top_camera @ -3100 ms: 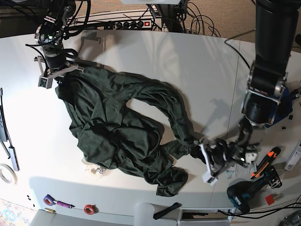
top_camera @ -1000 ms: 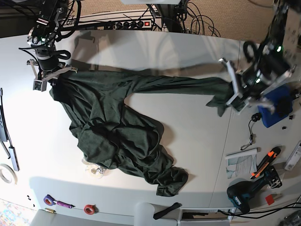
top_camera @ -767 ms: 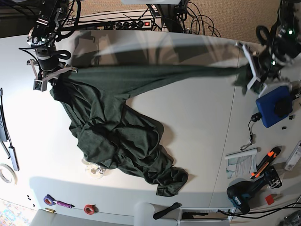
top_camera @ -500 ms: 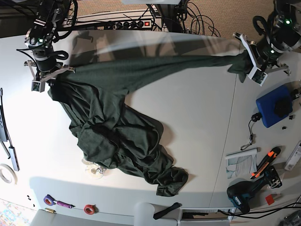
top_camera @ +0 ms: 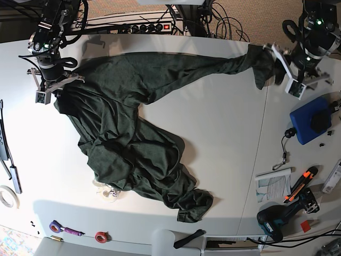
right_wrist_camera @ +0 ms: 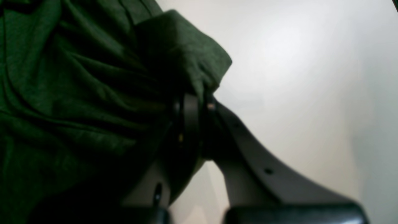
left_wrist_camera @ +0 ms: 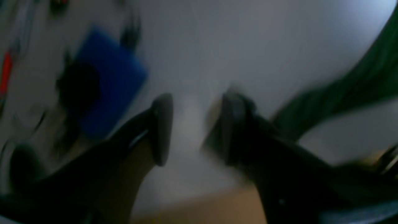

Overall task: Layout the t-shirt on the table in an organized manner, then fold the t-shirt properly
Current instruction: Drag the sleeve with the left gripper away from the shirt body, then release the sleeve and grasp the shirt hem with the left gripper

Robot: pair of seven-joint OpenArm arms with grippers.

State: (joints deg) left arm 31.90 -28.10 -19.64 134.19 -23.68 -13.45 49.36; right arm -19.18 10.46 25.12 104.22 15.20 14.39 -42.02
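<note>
Dark green t-shirt (top_camera: 133, 138) stretched and rumpled across white table (top_camera: 224, 149), lower part bunched

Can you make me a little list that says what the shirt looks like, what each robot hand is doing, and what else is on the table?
shirt: dark green t-shirt, crumpled, one edge stretched across the far side
table: white table
right end effector: shut on the t-shirt's corner
left end effector: open, no cloth between its fingers, shirt end beside it
other things: blue box, drill, tape rolls
</note>
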